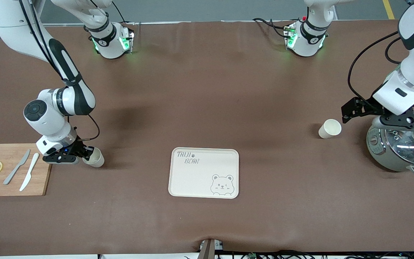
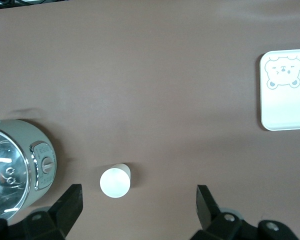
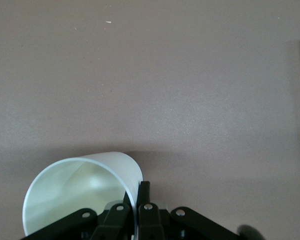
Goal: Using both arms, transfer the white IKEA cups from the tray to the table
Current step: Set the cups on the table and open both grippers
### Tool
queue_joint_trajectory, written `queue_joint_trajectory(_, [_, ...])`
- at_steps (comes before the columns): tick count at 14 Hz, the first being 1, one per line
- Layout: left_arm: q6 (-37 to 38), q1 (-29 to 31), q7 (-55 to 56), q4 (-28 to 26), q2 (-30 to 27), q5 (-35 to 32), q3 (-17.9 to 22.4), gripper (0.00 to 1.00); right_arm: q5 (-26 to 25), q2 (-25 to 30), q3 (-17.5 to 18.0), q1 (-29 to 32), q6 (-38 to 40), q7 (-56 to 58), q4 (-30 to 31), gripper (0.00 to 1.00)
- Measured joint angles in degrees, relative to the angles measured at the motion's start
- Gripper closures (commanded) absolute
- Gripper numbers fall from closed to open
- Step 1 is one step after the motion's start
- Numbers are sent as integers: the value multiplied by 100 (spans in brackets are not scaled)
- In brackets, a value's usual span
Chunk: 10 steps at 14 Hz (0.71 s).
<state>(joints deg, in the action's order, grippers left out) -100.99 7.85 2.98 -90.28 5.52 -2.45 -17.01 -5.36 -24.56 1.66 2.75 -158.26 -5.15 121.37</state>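
Observation:
One white cup [image 1: 330,128] stands on the brown table beside the grey-green pot, on the tray's side of it. It also shows in the left wrist view [image 2: 115,181]. My left gripper [image 1: 386,117] hangs up in the air over the cup and the pot's edge, open wide and empty [image 2: 137,202]. My right gripper [image 1: 86,155] is low at the table beside the cutting board. It is shut on the rim of the second white cup [image 1: 95,157], which is tilted. In the right wrist view the fingers [image 3: 138,192] pinch that cup's wall [image 3: 80,195].
A cream bear tray [image 1: 178,180] lies mid-table, nearer to the front camera than both cups, and shows in the left wrist view [image 2: 290,105]. A lidded pot [image 1: 401,147] stands at the left arm's end. A wooden board [image 1: 13,172] with two knives and lemon slices lies at the right arm's end.

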Motion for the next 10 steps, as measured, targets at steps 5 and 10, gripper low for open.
queue_joint_trajectory(5, [450,-386,1,428,-1,0,289,0,0,-84,0,0,-132,2,0,100])
queue_joint_trajectory(10, [709,-499,1,586,-1,0,357,0,0,-129,2,2,-209,6,-6,28])
